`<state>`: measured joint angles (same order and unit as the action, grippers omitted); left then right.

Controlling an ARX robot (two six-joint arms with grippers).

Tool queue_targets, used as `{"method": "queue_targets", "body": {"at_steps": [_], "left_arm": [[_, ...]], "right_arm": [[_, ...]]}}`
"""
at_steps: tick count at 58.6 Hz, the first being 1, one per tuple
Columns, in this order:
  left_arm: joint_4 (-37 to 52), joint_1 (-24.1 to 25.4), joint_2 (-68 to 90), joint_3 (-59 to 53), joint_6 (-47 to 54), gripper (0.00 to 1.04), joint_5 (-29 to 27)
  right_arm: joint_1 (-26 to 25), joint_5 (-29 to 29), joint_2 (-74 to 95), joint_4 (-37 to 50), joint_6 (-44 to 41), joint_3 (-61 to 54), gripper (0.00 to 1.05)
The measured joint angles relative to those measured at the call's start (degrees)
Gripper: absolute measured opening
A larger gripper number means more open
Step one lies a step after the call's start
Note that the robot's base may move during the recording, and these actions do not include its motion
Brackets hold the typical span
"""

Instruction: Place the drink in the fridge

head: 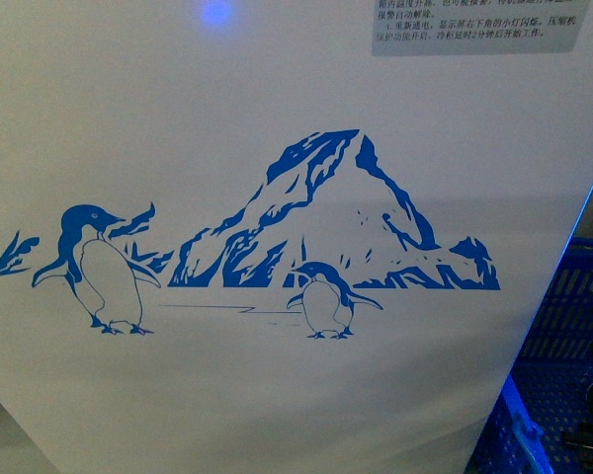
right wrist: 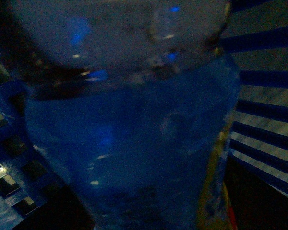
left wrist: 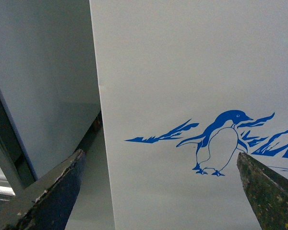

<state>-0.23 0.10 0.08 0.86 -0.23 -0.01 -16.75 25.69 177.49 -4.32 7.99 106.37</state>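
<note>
The fridge (head: 277, 99) fills the front view as a white wall with blue penguin-and-mountain art; part of my right arm shows at the right edge. In the left wrist view the same white side (left wrist: 182, 72) stands close ahead, and my left gripper (left wrist: 161, 191) is open with nothing between its dark fingers (left wrist: 57, 191). The right wrist view is dim and blue: the drink (right wrist: 134, 143), a clear bottle with a blue label and a yellow-and-red strip, fills it. My right gripper is shut on the drink; its dark fingers show on either side of the bottle. The fridge's lid is out of view.
A blue plastic lattice crate (head: 563, 385) stands to the right of the fridge, and its bars (right wrist: 269, 134) show behind the drink. A plain grey cabinet (left wrist: 43, 72) stands to the fridge's left, with a dark gap between them.
</note>
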Motion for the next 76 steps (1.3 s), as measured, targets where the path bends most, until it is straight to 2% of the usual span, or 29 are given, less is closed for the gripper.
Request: {"method": "queue_targets", "body": {"at_steps": [8, 17, 28, 38, 46, 57, 66, 76], "left_arm": [[0.0, 0.0, 0.0, 0.0, 0.0, 0.97, 0.0], [0.0, 0.0, 0.0, 0.0, 0.0, 0.97, 0.0], [0.0, 0.0, 0.0, 0.0, 0.0, 0.97, 0.0], [0.0, 0.0, 0.0, 0.0, 0.0, 0.97, 0.0], [0.0, 0.0, 0.0, 0.0, 0.0, 0.97, 0.0], [0.0, 0.0, 0.0, 0.0, 0.0, 0.97, 0.0], [0.0, 0.0, 0.0, 0.0, 0.0, 0.97, 0.0], [0.0, 0.0, 0.0, 0.0, 0.0, 0.97, 0.0]], "right_arm": [[0.07, -1.68, -0.24, 0.07, 0.04, -0.55, 0.49], [0.17, -2.75, -1.49, 0.83, 0.07, -2.38, 0.41], [0.52, -5.27, -4.26, 2.49, 0.28, -6.93, 0.39], [2.91, -10.62, -10.6, 5.7, 1.16, -13.99, 0.39], [5.66, -15.82, -23.76, 11.06, 1.42, -21.46, 0.39], [6.43, -19.74, -47.67, 16.92, 1.22, -32.37, 0.39], [5.33, -22.56, -66.97, 18.14, -0.59, -43.08, 0.38], [4.17, -24.02, -79.43, 17.46, -2.08, -49.83, 0.38]]}}
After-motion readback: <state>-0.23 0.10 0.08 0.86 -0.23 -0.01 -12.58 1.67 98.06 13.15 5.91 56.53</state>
